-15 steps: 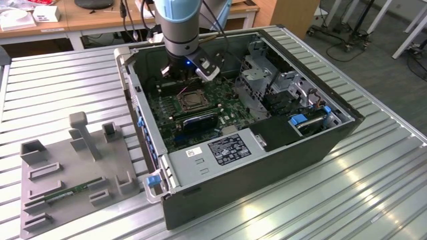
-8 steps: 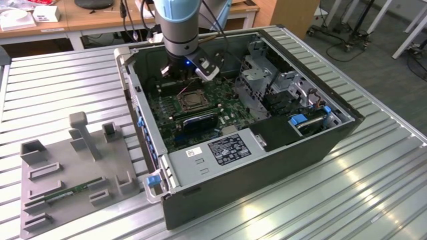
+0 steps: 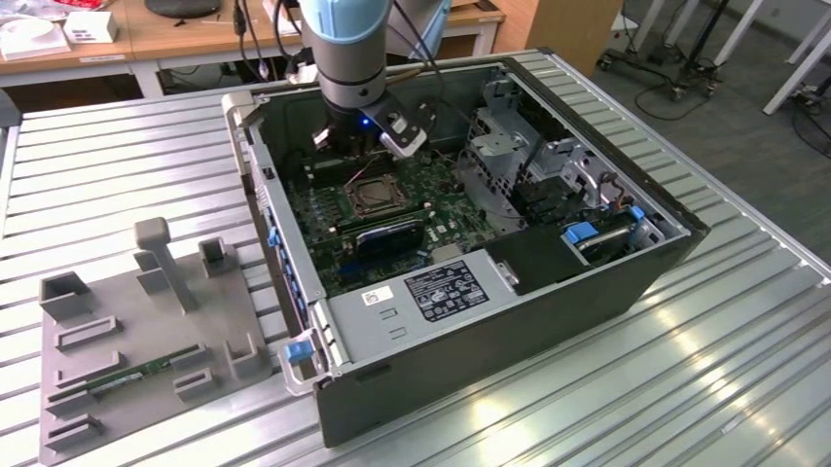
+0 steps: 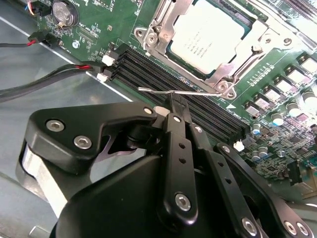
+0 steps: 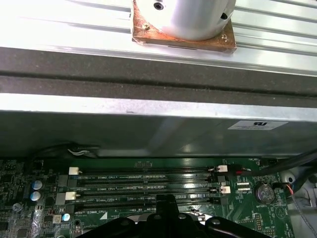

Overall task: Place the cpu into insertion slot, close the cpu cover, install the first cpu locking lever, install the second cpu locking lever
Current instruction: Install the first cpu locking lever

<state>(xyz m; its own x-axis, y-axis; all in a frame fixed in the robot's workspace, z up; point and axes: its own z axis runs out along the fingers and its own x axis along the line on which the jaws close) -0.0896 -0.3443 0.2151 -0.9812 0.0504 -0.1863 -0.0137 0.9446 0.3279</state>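
While the cpu (image 4: pixel 212 35) sits in the insertion slot (image 4: pixel 171 49) under the closed cpu cover (image 4: pixel 157 30), gripper (image 4: pixel 174 101) clenched next to a thin locking lever (image 4: pixel 158 91), beside black memory slots (image 4: pixel 158 74).

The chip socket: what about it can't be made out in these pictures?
Exterior view: the cpu cover is too small to tell whether it is latched.
Second wrist view: the shut pincer covers any contact with the locking lever, so touch or mere nearness is unclear.
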